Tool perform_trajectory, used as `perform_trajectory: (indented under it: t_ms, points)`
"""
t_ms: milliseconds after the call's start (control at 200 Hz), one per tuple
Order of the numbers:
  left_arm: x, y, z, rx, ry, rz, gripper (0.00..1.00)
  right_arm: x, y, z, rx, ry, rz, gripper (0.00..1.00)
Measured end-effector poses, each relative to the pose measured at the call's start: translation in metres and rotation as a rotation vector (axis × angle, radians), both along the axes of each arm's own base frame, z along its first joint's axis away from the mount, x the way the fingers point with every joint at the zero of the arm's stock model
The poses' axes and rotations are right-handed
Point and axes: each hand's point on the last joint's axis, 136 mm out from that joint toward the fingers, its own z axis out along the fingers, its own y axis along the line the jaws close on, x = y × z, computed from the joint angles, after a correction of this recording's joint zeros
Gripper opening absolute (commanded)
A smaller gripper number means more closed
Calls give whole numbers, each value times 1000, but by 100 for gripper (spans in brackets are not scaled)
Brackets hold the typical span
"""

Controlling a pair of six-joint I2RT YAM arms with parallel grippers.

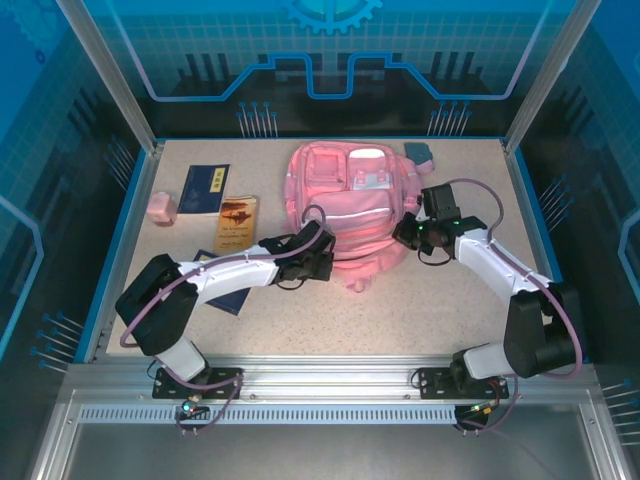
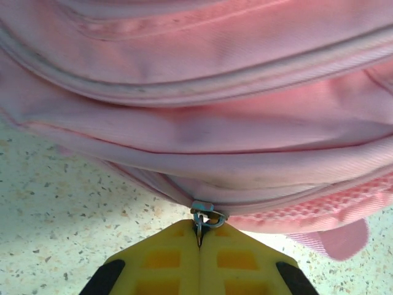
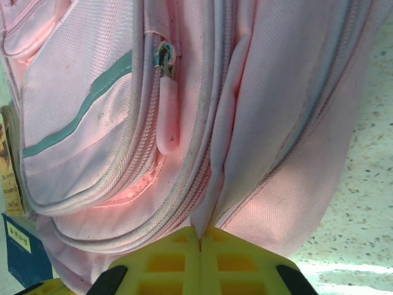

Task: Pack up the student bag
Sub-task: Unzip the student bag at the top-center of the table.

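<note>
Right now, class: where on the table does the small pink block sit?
In the top view the small pink block sits far to the left, just left of the blue book and well left of the pink backpack.

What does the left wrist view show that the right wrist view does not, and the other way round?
Left wrist view: the left gripper shut on a metal zip slider of the student bag. Right wrist view: the right gripper pinching a fabric fold, a pink zip pull, a teal stripe and a blue book. Both: pink bag fabric and the speckled table.
</note>
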Motion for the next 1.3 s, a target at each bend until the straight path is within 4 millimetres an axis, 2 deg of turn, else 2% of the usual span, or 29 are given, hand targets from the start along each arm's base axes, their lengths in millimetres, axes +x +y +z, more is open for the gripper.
perform_trajectory:
  t_ms: [90, 195, 395, 510, 630, 825, 915, 1050, 1146, 1301]
  points:
    - [1, -7, 5, -27, -16, -31, 0, 3, -5, 2, 6, -14, -14, 46]
    - [-1, -19, 9, -59, -33, -89, 0, 0, -7, 5, 30, -23, -31, 53]
    - [-18, -56, 21, -151, -50, -241, 0, -25, 2, 4, 93, 18, -71, 55]
    - [-24, -68, 28, -186, -53, -294, 0, -40, 15, -1, 116, 74, -81, 55]
    - [-23, -76, 32, -199, -54, -311, 0, -50, 24, -6, 127, 125, -109, 54]
    - [-26, -80, 22, -186, -28, -327, 0, -59, 30, -21, 129, 215, -148, 49]
    - [-28, -79, 20, -174, -23, -336, 0, -64, 26, -28, 99, 261, -174, 55]
    - [-27, -80, 23, -171, -28, -344, 0, -67, 19, -23, 28, 268, -216, 62]
    - [-27, -81, 24, -171, -28, -344, 0, -69, 12, -20, 1, 259, -241, 58]
    - [-26, -82, 26, -173, -31, -349, 0, -69, 12, -28, -9, 281, -247, 44]
